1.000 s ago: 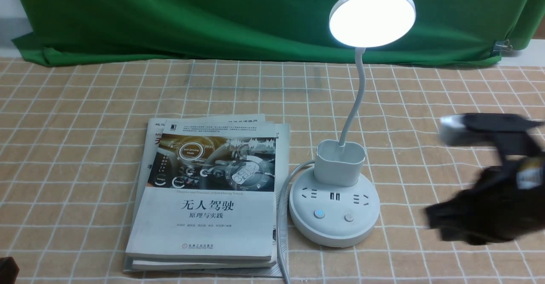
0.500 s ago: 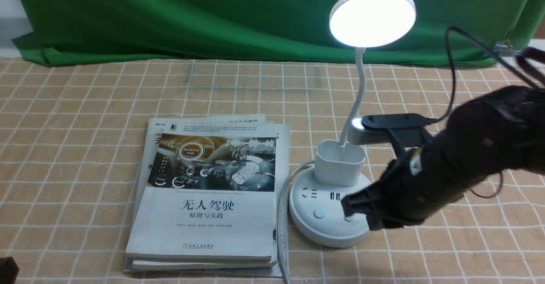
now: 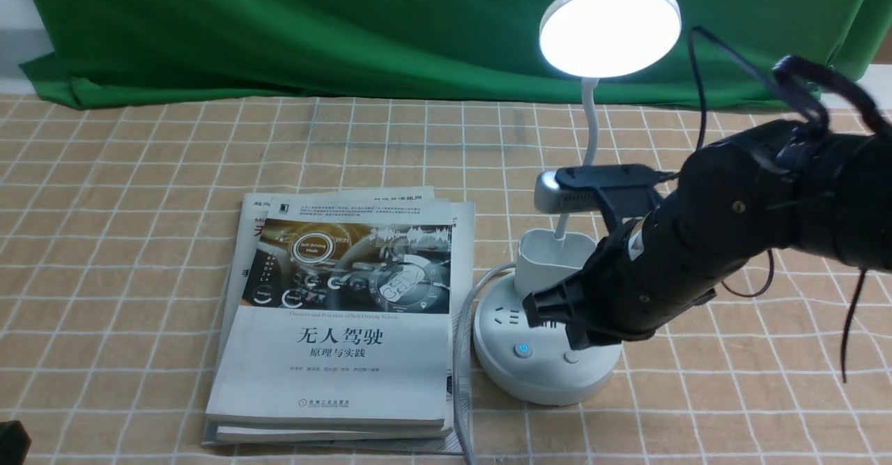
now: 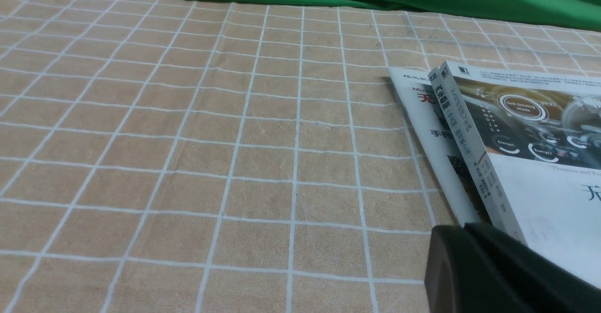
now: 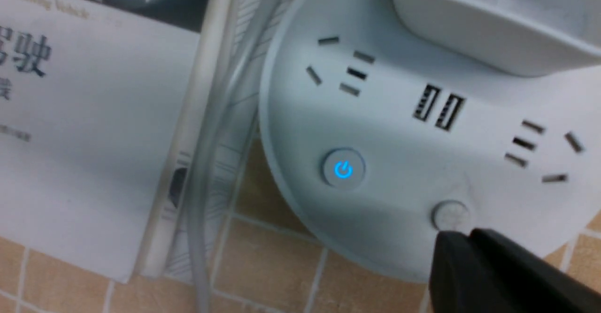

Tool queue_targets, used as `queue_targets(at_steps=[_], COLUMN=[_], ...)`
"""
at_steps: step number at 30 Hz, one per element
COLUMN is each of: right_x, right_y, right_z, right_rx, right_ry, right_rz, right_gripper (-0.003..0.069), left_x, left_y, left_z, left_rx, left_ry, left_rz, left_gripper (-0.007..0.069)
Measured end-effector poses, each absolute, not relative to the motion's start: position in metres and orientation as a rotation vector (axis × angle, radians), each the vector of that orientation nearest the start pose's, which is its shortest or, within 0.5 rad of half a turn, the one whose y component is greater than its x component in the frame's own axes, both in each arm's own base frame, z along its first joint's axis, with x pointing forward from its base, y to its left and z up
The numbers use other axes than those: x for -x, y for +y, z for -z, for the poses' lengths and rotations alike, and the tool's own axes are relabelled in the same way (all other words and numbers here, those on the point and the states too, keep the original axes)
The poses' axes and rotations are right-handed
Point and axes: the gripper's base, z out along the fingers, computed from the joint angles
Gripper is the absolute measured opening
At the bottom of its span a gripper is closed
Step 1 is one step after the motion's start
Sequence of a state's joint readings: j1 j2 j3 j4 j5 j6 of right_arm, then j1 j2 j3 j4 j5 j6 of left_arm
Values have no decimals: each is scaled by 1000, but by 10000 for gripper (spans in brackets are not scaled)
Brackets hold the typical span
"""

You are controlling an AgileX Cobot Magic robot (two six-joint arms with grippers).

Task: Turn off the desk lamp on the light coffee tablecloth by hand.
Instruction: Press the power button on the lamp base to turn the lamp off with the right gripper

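The white desk lamp stands on the tan grid tablecloth [image 3: 139,172]. Its round disc head [image 3: 610,27] glows. Its round base [image 3: 543,374] carries sockets, a blue-lit power button [image 3: 522,351] and a plain grey button [image 3: 571,357]. My right gripper [image 3: 557,318] is shut and empty, hovering low over the base, partly covering the pen cup [image 3: 547,259]. In the right wrist view its tip [image 5: 450,242] sits just beside the grey button [image 5: 450,215], with the lit button [image 5: 343,169] apart from it. My left gripper [image 4: 450,238] is shut and empty, beside the books.
A stack of books [image 3: 348,311] lies left of the lamp, also in the left wrist view [image 4: 516,153]. The lamp's grey cable [image 3: 460,353] runs between books and base. A green cloth [image 3: 279,26] hangs at the back.
My right arm has swept in from the right edge to the left, and its tip now hangs over the lamp base. The lamp head stays lit.
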State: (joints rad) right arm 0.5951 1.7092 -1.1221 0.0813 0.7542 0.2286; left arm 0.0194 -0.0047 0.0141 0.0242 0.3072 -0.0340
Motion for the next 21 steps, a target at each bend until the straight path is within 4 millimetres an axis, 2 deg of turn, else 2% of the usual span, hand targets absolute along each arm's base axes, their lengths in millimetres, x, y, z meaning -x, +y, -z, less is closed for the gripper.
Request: queue_targets(at_steps=[8, 14, 21], right_x=[-275, -282, -284], right_y=[197, 200, 201], right_z=[-202, -181, -180], right_rx=[480, 506, 512], right_ry=[2843, 2866, 2862], right_rz=[-254, -215, -210], right_gripper=[33, 33, 31], left_x=[-54, -54, -54], left_y=[2, 2, 2], left_z=[-181, -181, -181], left_rx=[33, 33, 33], left_ry=[1800, 1800, 1800], left_rz=[-13, -13, -13], left_gripper=[5, 5, 5])
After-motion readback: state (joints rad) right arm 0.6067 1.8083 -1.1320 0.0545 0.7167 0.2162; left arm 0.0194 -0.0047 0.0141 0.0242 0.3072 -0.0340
